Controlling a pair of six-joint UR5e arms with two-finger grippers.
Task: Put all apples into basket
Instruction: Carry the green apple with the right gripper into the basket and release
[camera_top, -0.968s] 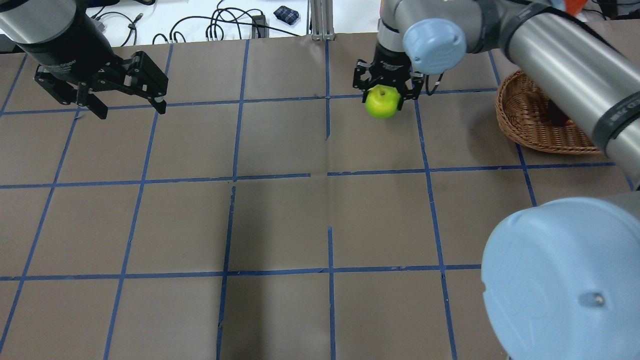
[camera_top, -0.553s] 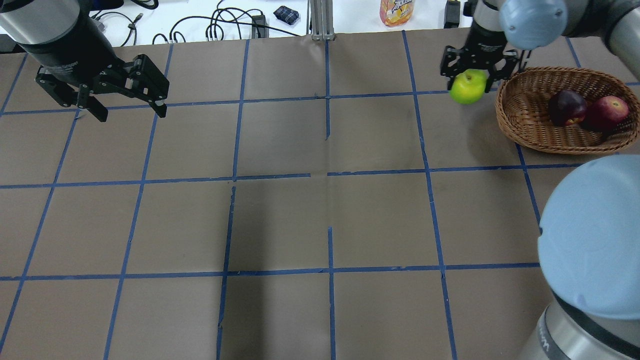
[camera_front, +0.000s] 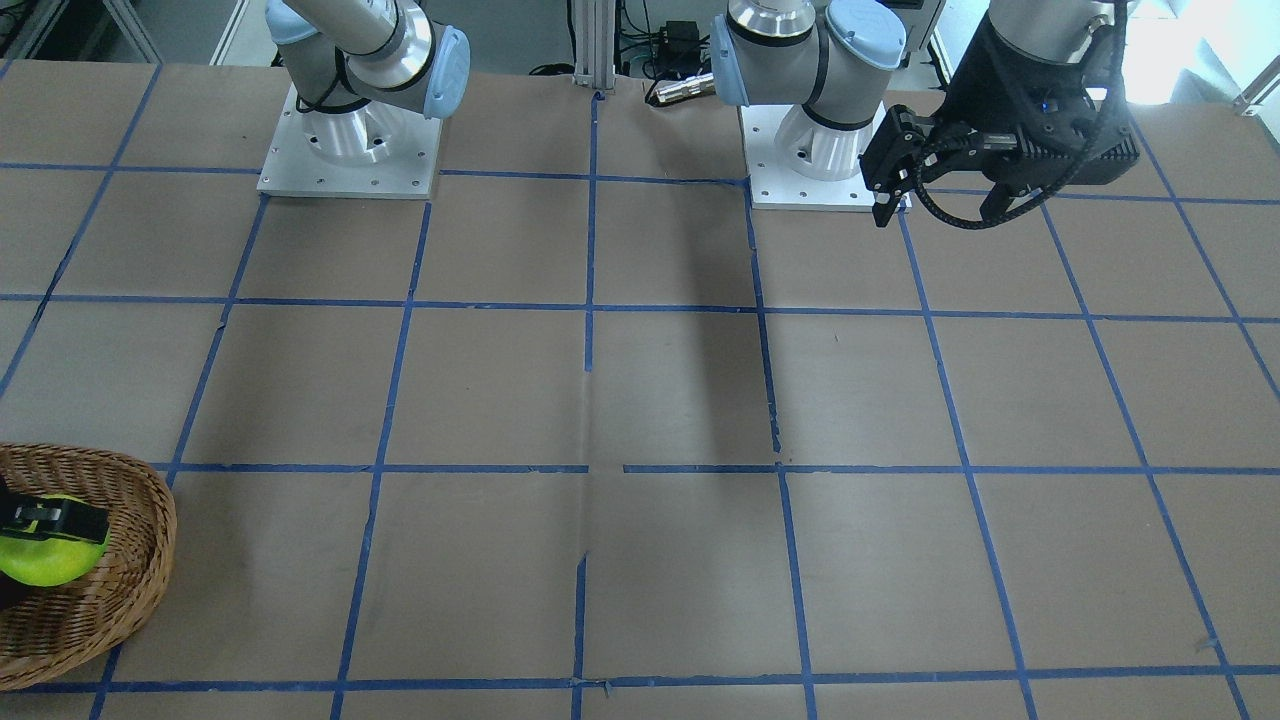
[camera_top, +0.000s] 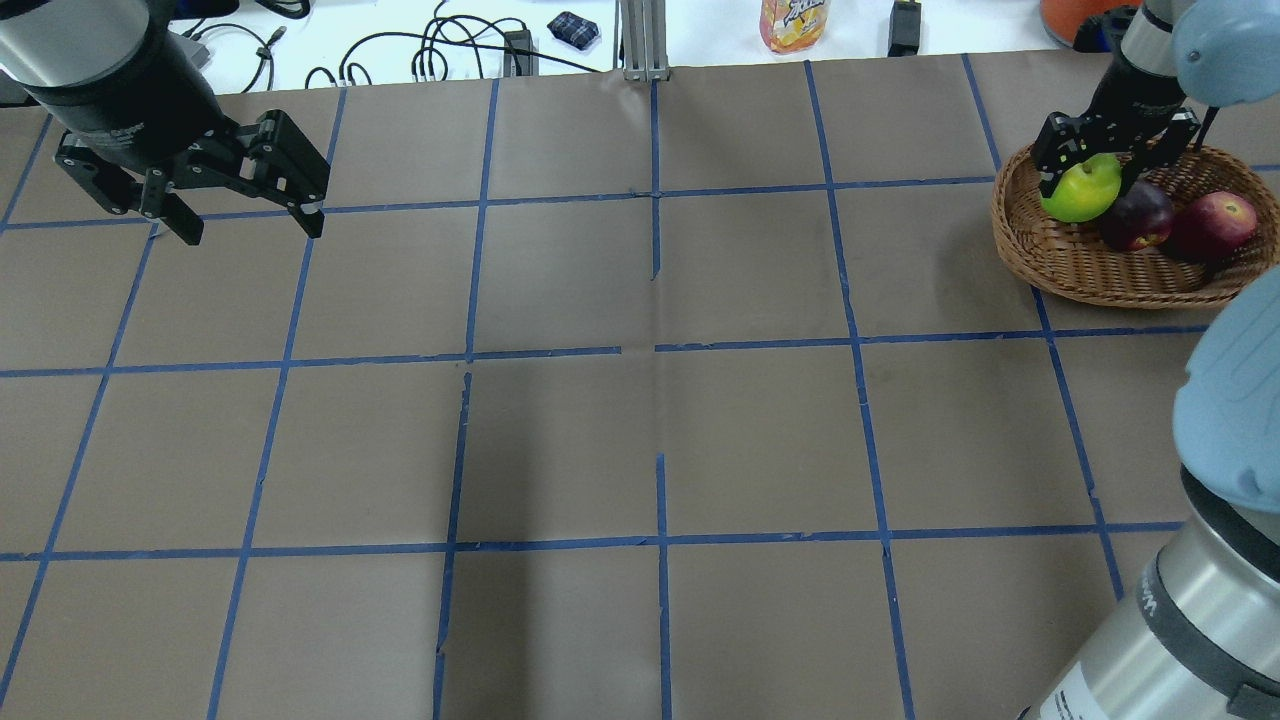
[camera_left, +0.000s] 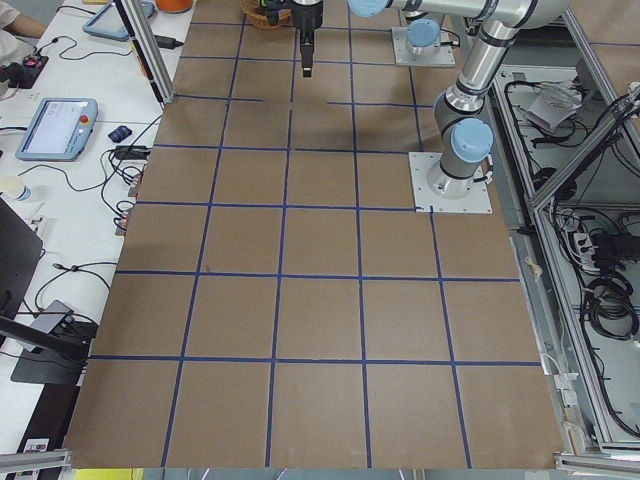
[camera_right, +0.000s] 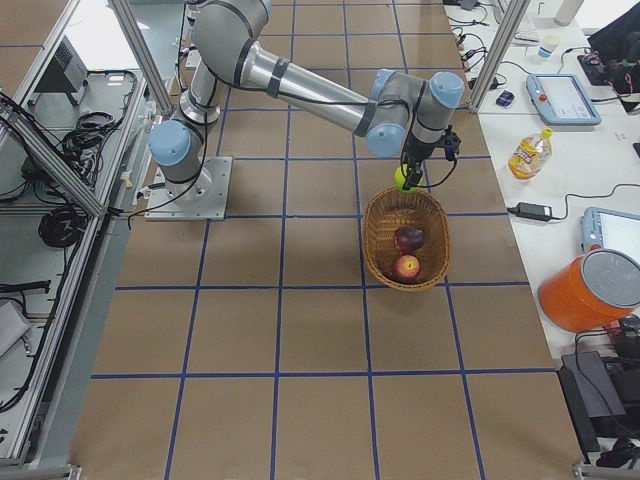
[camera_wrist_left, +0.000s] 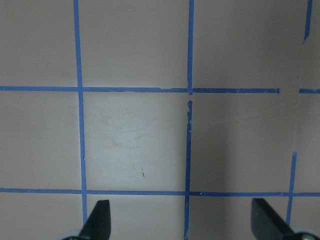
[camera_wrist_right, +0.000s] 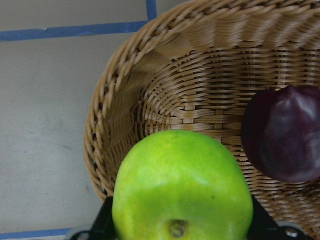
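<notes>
My right gripper (camera_top: 1095, 175) is shut on the lime green apple (camera_top: 1080, 190) and holds it over the left end of the woven wicker basket (camera_top: 1050, 255). The dark maroon apple (camera_top: 1135, 215) and the red apple (camera_top: 1215, 225) lie inside the basket. In the right wrist view the green apple (camera_wrist_right: 182, 187) fills the foreground above the basket's weave (camera_wrist_right: 165, 80), with the maroon apple (camera_wrist_right: 282, 132) to its right. In the front-facing view the green apple (camera_front: 40, 555) shows over the basket (camera_front: 130, 580). My left gripper (camera_top: 245, 215) is open and empty at the far left.
Brown paper with a blue tape grid (camera_top: 655, 345) covers the table. Beyond its far edge stand a drink bottle (camera_top: 793, 22), cables (camera_top: 440, 50) and an orange container (camera_top: 1075, 12). My right arm's elbow (camera_top: 1235, 420) fills the near right corner.
My right gripper has carried the green apple rightward from the table's far middle to over the basket's left end. My left gripper has stayed nearly still.
</notes>
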